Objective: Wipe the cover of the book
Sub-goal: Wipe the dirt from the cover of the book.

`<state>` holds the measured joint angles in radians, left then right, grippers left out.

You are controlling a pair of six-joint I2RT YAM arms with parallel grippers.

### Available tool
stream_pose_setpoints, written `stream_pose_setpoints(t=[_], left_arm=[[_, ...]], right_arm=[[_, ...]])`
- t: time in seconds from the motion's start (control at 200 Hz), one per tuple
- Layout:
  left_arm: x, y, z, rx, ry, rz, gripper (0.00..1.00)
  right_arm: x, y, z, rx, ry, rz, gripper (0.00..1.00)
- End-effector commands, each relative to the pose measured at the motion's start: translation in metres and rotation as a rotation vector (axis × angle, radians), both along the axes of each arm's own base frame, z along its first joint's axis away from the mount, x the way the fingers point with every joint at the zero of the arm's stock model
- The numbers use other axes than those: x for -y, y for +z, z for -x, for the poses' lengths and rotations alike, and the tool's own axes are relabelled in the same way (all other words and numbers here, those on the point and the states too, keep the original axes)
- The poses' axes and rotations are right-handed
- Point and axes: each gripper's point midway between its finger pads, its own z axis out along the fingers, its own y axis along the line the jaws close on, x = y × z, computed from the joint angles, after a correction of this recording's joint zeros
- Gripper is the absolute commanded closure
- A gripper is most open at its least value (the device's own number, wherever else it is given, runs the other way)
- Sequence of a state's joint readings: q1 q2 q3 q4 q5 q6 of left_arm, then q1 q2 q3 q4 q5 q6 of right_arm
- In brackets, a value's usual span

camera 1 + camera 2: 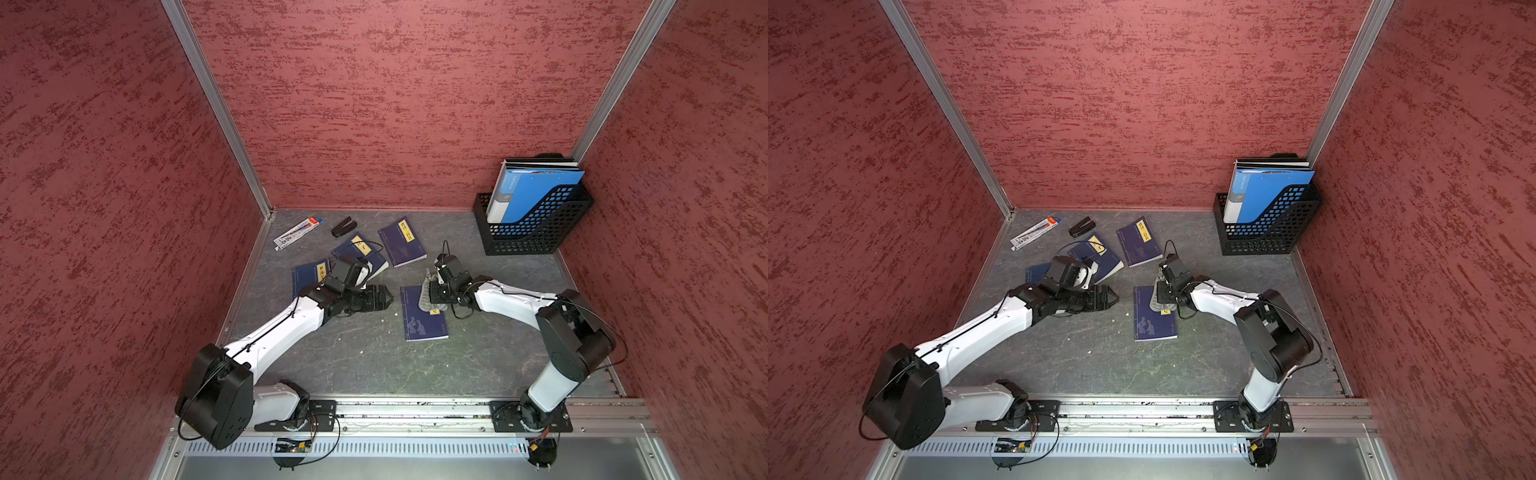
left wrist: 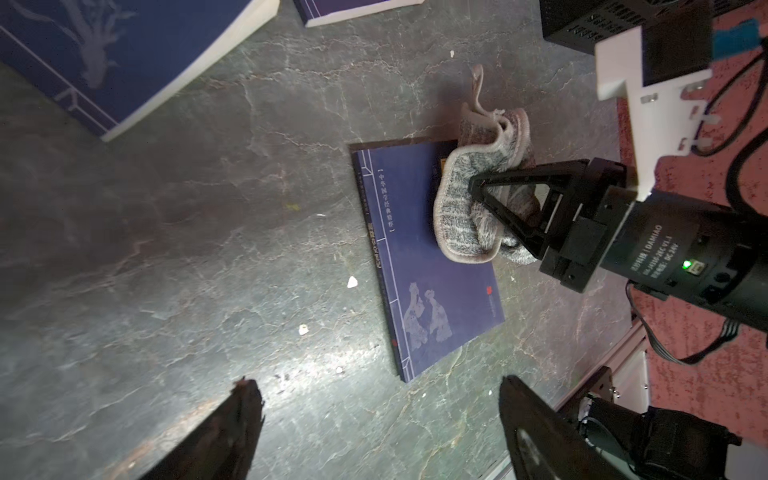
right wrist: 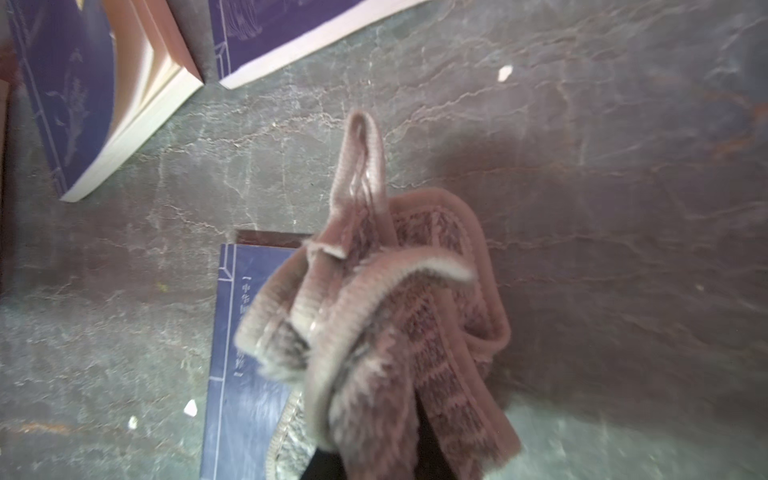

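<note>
A dark blue book [image 1: 424, 324] [image 1: 1154, 324] lies flat in the middle of the table, cover up. My right gripper [image 1: 433, 293] [image 2: 473, 185] is shut on a bunched grey cloth [image 1: 426, 297] [image 2: 457, 212] [image 3: 374, 332]. The cloth rests on the far end of the book [image 2: 432, 270] [image 3: 245, 395] and hides the right fingers in the right wrist view. My left gripper [image 1: 388, 297] [image 1: 1115, 297] [image 2: 374, 384] hovers open just left of the book with nothing between its fingers.
Three more blue books [image 1: 401, 241] [image 1: 361, 253] [image 1: 309, 276] lie at the back left, the left arm partly over them. A black stapler [image 1: 343, 227] and a pen pack [image 1: 297, 232] sit near the back wall. A black file rack [image 1: 536, 228] stands back right.
</note>
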<state>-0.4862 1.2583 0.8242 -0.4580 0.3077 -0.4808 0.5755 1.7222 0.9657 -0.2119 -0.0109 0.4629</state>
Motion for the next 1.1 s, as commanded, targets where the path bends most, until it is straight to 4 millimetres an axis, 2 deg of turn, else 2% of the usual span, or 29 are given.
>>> stream_pose_setpoints(t=[0.0, 0.165, 0.391, 0.476, 0.576, 0.661, 0.726, 0.962, 1.097], left_arm=[[-0.016, -0.001, 0.003, 0.011, 0.033, -0.024, 0.05], [-0.028, 0.001, 0.003, 0.011, 0.054, -0.036, 0.03], [-0.034, -0.002, -0.001, -0.001, 0.067, -0.028, 0.03], [-0.037, 0.000, -0.004, 0.004, 0.074, -0.027, 0.03], [-0.041, 0.000, -0.006, 0.007, 0.078, -0.025, 0.03], [-0.044, 0.001, -0.009, 0.007, 0.080, -0.020, 0.03], [-0.046, 0.001, -0.010, 0.007, 0.081, -0.017, 0.03], [-0.052, 0.004, -0.006, 0.005, 0.093, -0.021, 0.01], [-0.056, 0.010, -0.001, 0.021, 0.105, -0.016, 0.00]], right_arm=[[-0.003, -0.011, -0.001, 0.002, 0.008, -0.001, 0.86], [0.003, -0.031, 0.022, -0.054, 0.010, 0.010, 0.88], [0.003, -0.047, 0.080, -0.149, 0.046, 0.022, 0.88], [0.009, -0.053, 0.103, -0.187, 0.033, 0.027, 0.88], [0.020, -0.055, 0.116, -0.201, 0.001, 0.027, 0.88], [0.023, -0.054, 0.110, -0.179, -0.011, 0.052, 0.88], [0.021, -0.055, 0.097, -0.162, -0.005, 0.073, 0.88], [0.011, -0.058, 0.020, -0.090, 0.010, 0.095, 0.90], [0.005, -0.053, -0.010, -0.070, 0.012, 0.100, 0.90]])
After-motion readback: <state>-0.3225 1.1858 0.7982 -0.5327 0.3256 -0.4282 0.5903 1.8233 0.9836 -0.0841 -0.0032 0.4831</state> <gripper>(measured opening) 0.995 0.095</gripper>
